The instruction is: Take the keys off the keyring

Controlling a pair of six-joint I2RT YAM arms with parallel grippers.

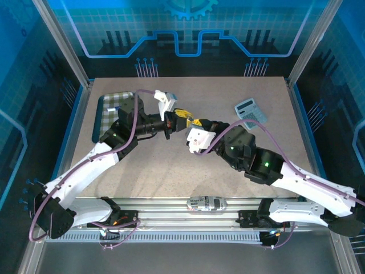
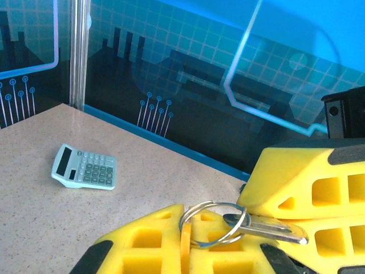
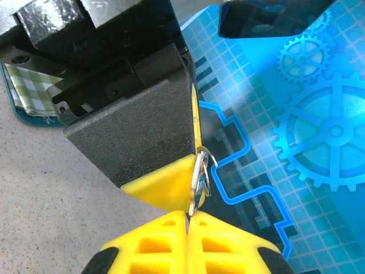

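- Silver ring (image 2: 181, 222) is pinched in your left gripper (image 2: 186, 237), its jaws narrow on the wire
- Grey key (image 2: 268, 229) is threaded on that ring by its head, its stem clamped between the closed jaws of your right gripper (image 3: 187, 221)
- Both grippers meet over the middle of the table (image 1: 142, 171), well apart from the calculator (image 2: 84, 167)

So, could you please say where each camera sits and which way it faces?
Top external: above, behind the bases, looking down on the speckled table; both arms, left gripper facing right gripper.
Left wrist: faces past its yellow fingers and grey metal key toward the pale blue calculator.
Right wrist: faces over its yellow fingers, toward the green checked tray.
Both wrist views share the silver metal keyring.
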